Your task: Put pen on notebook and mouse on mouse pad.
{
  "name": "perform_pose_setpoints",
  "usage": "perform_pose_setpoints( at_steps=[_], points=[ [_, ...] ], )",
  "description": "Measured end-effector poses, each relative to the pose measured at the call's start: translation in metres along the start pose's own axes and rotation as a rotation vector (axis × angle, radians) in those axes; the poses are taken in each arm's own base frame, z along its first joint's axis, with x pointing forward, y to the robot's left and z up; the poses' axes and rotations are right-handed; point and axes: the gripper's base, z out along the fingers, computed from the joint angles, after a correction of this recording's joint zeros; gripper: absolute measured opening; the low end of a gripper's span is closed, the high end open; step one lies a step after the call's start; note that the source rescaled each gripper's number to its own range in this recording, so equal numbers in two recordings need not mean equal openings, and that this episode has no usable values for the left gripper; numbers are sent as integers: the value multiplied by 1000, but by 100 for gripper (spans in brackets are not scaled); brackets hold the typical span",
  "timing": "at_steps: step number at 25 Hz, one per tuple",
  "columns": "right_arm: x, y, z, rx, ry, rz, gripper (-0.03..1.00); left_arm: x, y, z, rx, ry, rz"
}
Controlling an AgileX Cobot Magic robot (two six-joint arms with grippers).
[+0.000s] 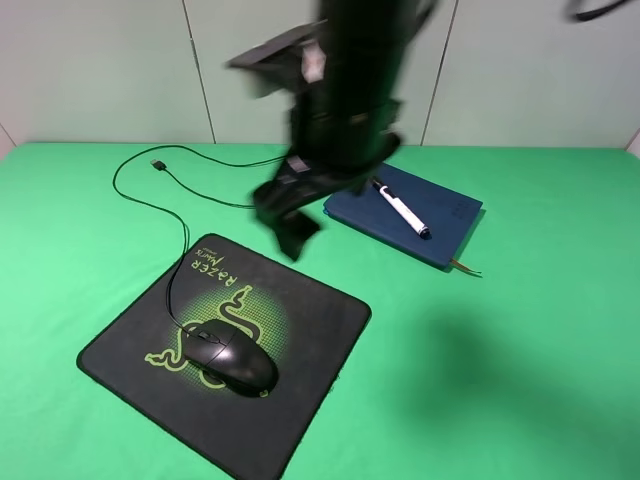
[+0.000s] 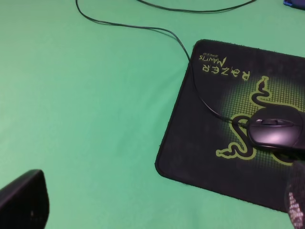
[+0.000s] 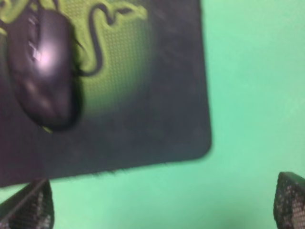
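Note:
The glossy black mouse rests on the black Razer mouse pad, its cable looping off to the far left. The white pen lies on the dark blue notebook, of which only a sliver shows in the left wrist view. My right gripper hangs open and empty above the table between pad and notebook, blurred. My left gripper is open and empty, off the pad's left side; the exterior view does not show it.
Green cloth covers the table. The cable's USB plug lies at the back left. A pale wall stands behind the table's far edge. The right arm's dark body hides part of the back middle.

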Motion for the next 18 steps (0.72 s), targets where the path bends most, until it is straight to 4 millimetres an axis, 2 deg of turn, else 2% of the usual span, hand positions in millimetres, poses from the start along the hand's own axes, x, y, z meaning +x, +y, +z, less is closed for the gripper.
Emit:
perform_pose_setpoints(
  at_steps=[5, 9, 13, 18],
  points=[
    [50, -34, -30, 40, -28, 95, 100, 0, 0, 0, 0, 0, 0],
    [95, -53, -53, 77, -67, 193, 100, 0, 0, 0, 0, 0, 0],
    [136, -57, -71, 110, -116, 262, 100, 0, 0, 0, 0, 0, 0],
    [176, -46, -83, 140, -188, 283, 100, 0, 0, 0, 0, 0, 0]
  ],
)
